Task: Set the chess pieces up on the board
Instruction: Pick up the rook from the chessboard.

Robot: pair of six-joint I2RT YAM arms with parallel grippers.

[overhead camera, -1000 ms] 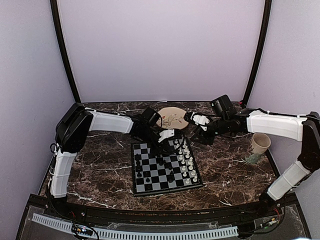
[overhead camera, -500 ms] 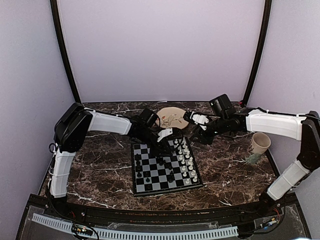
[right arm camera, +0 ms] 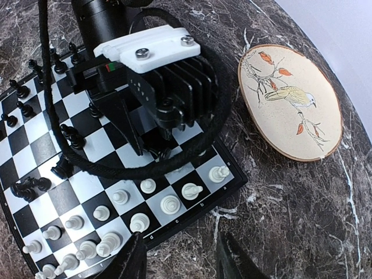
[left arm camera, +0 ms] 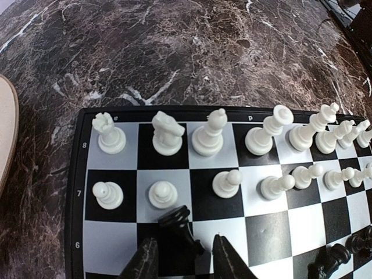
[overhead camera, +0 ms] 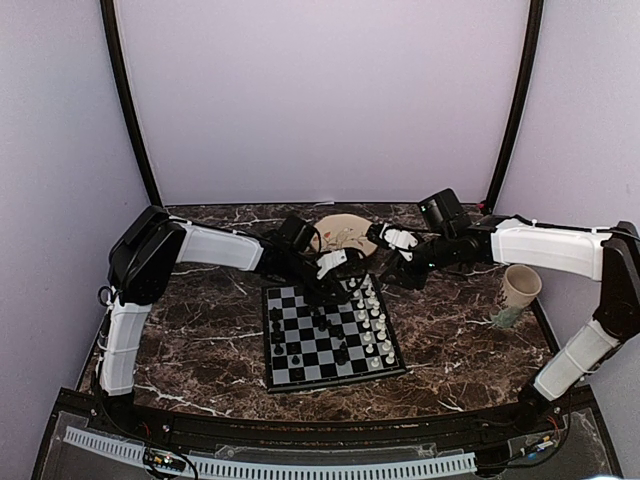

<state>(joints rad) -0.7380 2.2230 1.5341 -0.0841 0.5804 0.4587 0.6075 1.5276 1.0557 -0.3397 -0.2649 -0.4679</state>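
The board lies at the table's middle, with white chess pieces along its right side and black chess pieces scattered on its left half. My left gripper hangs low over the far right corner of the board, open. A black piece leans tilted between its fingers, touching neither, just in front of the two white rows. My right gripper is open and empty above the bare table just off the board's right side, beside the left gripper.
A round beige plate painted with a bird lies just behind the board, close to both wrists. A cup stands at the right, under the right forearm. Dark marble table surrounds the board, with purple walls on three sides.
My left gripper's jaws have parted and the wrist has drawn slightly back. The right arm has not moved.
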